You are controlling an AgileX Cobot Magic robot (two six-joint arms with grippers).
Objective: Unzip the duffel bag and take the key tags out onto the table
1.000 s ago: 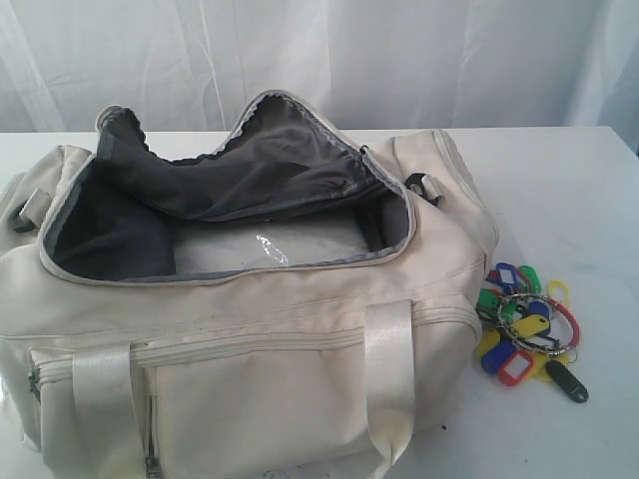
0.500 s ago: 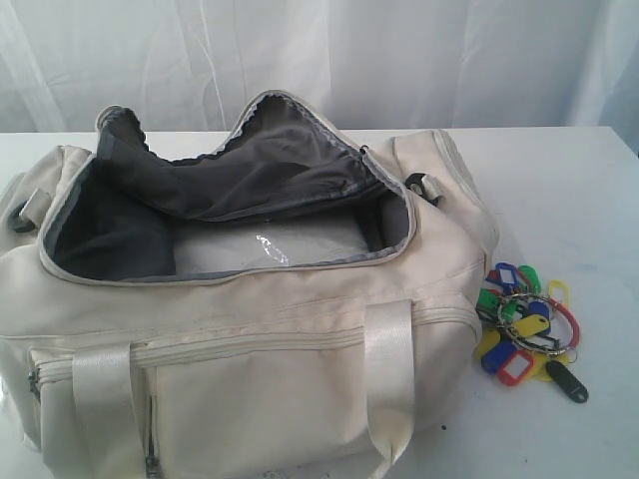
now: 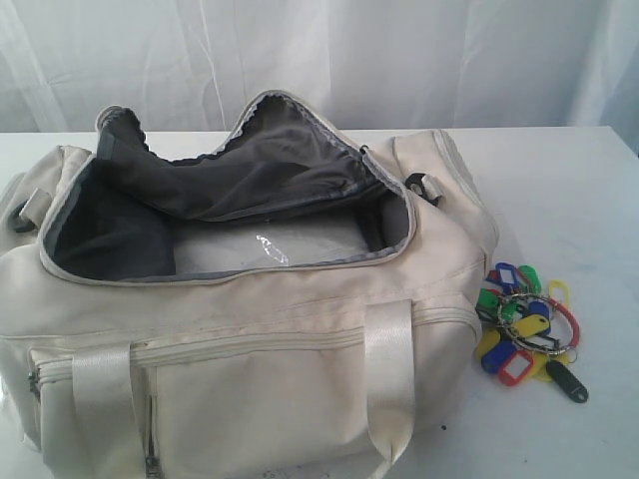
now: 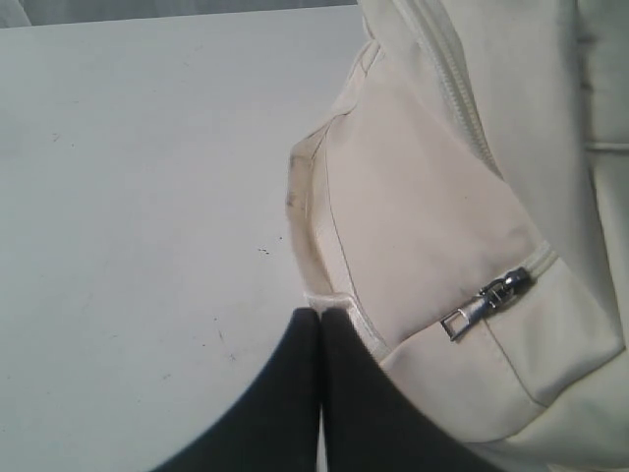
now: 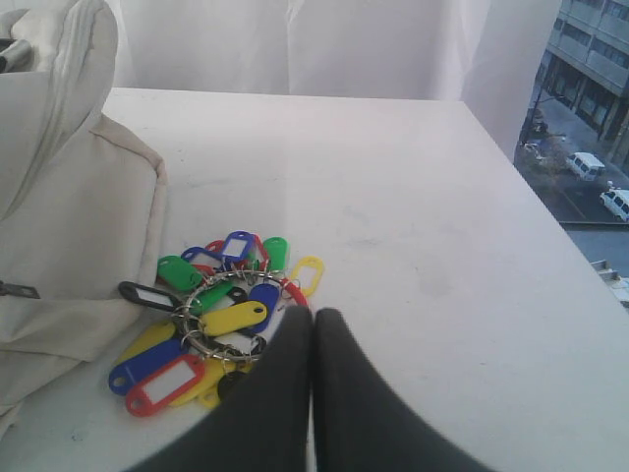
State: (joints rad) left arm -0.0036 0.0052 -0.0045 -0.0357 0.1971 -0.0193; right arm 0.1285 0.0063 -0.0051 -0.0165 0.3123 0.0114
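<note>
Key tags lie in a loose bunch on the table, outside the duffel bag and just beside its right end in the exterior view. They are red, blue, yellow, green and black tags threaded on metal rings. Your right gripper has its two dark fingers pressed together with nothing between them. In the right wrist view their tips sit right at the edge of the bunch, next to a red tag and a yellow one, but from this angle you cannot tell whether they touch the tags or hang above them. Your left gripper is not quite shut, most likely with something thin between its fingers, its tips at the outline of the bag's end pocket where the cream fabric meets the tabletop; contact there is not clear either. A metal zipper pull lies on that pocket, near the fingers but apart from them. The bag's main opening gapes wide, its flap folded back to show dark grey lining, and a pale shiny panel covers the floor inside. A satin handle strap runs down the bag's near side.
</note>
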